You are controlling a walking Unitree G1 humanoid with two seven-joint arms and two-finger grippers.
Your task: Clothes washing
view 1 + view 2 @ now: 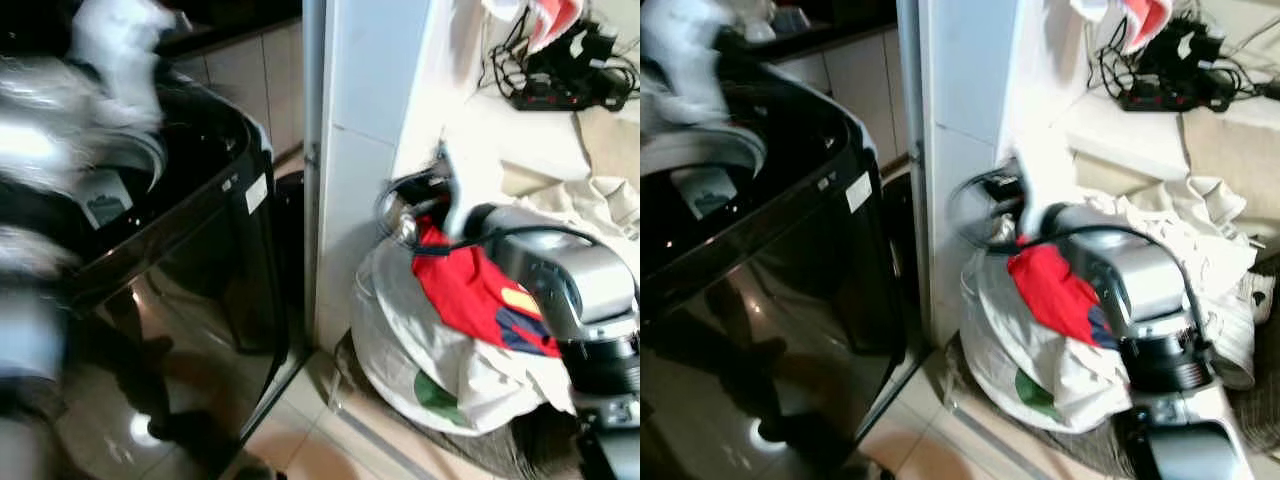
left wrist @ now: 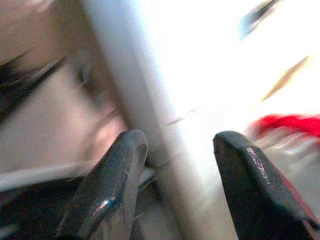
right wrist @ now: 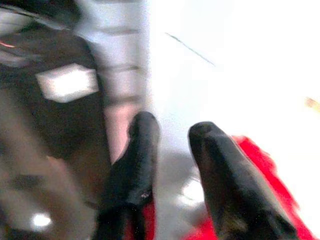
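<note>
The black top-loading washing machine (image 1: 190, 230) stands at the left with its lid up. A blurred white camera bracket is above its opening, on my blurred left arm (image 1: 30, 150). My left gripper (image 2: 180, 145) is open with nothing between its fingers. At the right, a laundry pile of white cloth (image 1: 420, 340) carries a red garment (image 1: 465, 290) on top. My silver right arm (image 1: 570, 280) reaches over this pile. My right gripper (image 3: 172, 127) is open just above the red garment (image 3: 260, 165), holding nothing.
A white tiled pillar (image 1: 365, 130) stands between washer and pile. Behind the pile are a ledge with a black power strip and cables (image 1: 560, 85) and more pale cloth (image 1: 590, 210). The floor is glossy beige tile (image 1: 320, 440).
</note>
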